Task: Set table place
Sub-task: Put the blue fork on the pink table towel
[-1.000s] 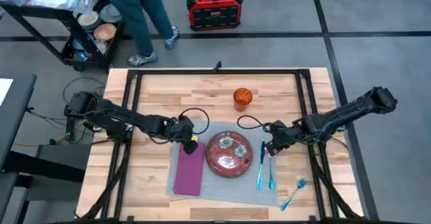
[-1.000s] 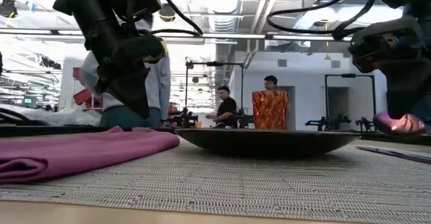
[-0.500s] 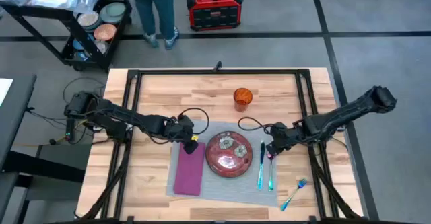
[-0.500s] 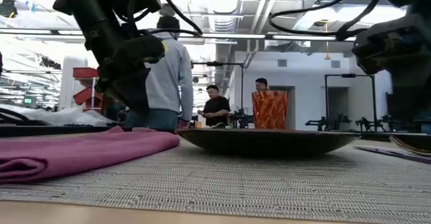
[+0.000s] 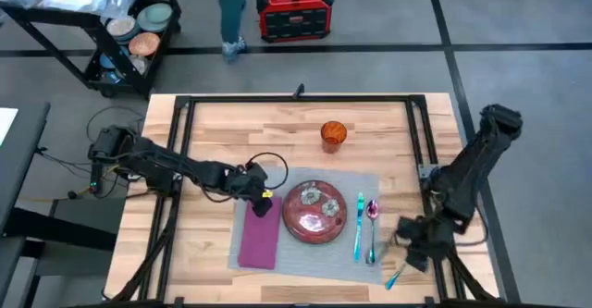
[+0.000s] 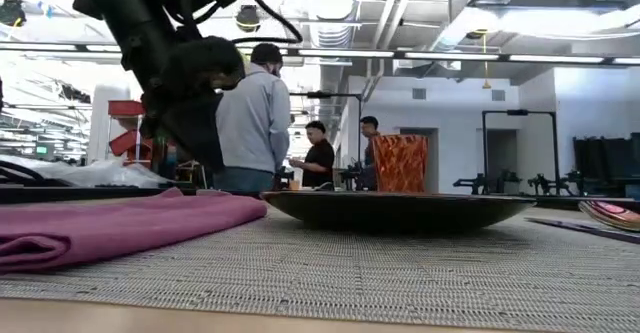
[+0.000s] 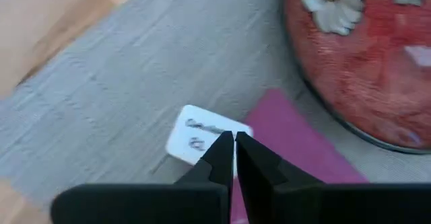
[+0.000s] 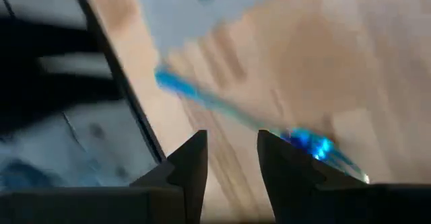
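The grey place mat [image 5: 305, 257] lies on the wooden table [image 5: 213, 132]. On it are a red flowered plate [image 5: 314, 213], a purple napkin [image 5: 261, 239] left of the plate, and a blue knife [image 5: 358, 225] and a pink-bowled spoon [image 5: 371, 223] right of it. A blue fork [image 5: 400, 273] lies on bare wood by the mat's near right corner. My left gripper [image 7: 234, 140] is shut over the napkin's far end, beside a white tag [image 7: 202, 135]. My right gripper [image 8: 231, 146] stands open just above the fork [image 8: 222, 106]. My left gripper points down at the napkin's far end [image 7: 269, 126] by the white tag. Whether its shut fingertips touch the cloth, I cannot tell.
An orange cup [image 5: 333, 134] stands on the wood beyond the mat. The table's black frame [image 5: 421, 141] runs along its edges. People stand in the room beyond the far edge. Bare wood lies left of the mat and at the far side.
My right gripper has let go of the spoon, which now lies on the mat right of the knife. It has then swung toward the table's near right corner and stands over the fork. A person behind the table has walked along.
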Controlling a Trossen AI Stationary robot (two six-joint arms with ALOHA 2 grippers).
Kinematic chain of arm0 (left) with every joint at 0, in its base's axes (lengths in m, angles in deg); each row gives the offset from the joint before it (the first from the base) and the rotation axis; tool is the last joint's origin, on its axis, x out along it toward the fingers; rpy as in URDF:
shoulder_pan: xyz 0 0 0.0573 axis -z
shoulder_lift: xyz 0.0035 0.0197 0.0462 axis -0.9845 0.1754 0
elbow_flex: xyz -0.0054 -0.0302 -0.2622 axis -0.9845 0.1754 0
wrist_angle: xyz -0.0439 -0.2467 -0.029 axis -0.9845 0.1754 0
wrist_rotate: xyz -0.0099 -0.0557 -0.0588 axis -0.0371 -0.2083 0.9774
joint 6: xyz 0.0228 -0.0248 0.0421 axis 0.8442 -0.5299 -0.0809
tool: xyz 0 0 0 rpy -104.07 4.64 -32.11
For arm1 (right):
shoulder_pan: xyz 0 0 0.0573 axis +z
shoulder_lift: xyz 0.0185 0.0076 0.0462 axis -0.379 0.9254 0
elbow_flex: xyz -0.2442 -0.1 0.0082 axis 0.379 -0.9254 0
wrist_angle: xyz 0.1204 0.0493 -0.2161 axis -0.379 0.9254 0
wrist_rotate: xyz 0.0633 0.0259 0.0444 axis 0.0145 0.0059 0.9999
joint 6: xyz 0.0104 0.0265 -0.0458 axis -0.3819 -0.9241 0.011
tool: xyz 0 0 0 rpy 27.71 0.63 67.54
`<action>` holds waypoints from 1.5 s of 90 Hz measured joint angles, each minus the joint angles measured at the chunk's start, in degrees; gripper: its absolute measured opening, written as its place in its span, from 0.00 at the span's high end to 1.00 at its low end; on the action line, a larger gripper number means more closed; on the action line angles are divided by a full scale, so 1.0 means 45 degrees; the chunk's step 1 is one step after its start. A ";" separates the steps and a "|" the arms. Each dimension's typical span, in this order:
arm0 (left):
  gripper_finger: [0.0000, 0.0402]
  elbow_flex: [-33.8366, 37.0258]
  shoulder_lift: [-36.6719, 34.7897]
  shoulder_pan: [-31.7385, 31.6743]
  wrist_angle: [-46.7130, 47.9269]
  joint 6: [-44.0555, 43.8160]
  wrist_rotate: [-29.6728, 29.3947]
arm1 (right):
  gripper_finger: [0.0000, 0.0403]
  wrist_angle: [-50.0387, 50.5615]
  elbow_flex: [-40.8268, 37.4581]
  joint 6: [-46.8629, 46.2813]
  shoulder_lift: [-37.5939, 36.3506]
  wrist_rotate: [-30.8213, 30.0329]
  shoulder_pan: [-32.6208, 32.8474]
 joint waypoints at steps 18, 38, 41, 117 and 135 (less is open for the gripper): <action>1.00 -0.0069 0.0000 -0.0005 -0.0013 -0.0716 0.0048 | 0.71 0.0544 -0.0044 0.2270 0.1605 0.0791 0.0188; 1.00 -0.0074 0.0000 0.0069 -0.0010 -0.1607 0.0057 | 0.71 -0.0338 -0.0010 0.5154 0.2827 0.0910 -0.0298; 1.00 -0.0074 0.0000 0.0099 -0.0018 -0.1717 0.0052 | 0.71 -0.0534 -0.0008 0.5536 0.2894 0.0976 -0.0307; 1.00 -0.0093 0.0000 0.0131 -0.0015 -0.2646 -0.0148 | 0.71 0.1949 0.0162 0.3933 0.3949 0.0500 -0.0882; 1.00 -0.0098 0.0000 0.0131 -0.0044 -0.2897 -0.0195 | 0.71 0.2108 0.0127 0.4620 0.3420 -0.0357 -0.0670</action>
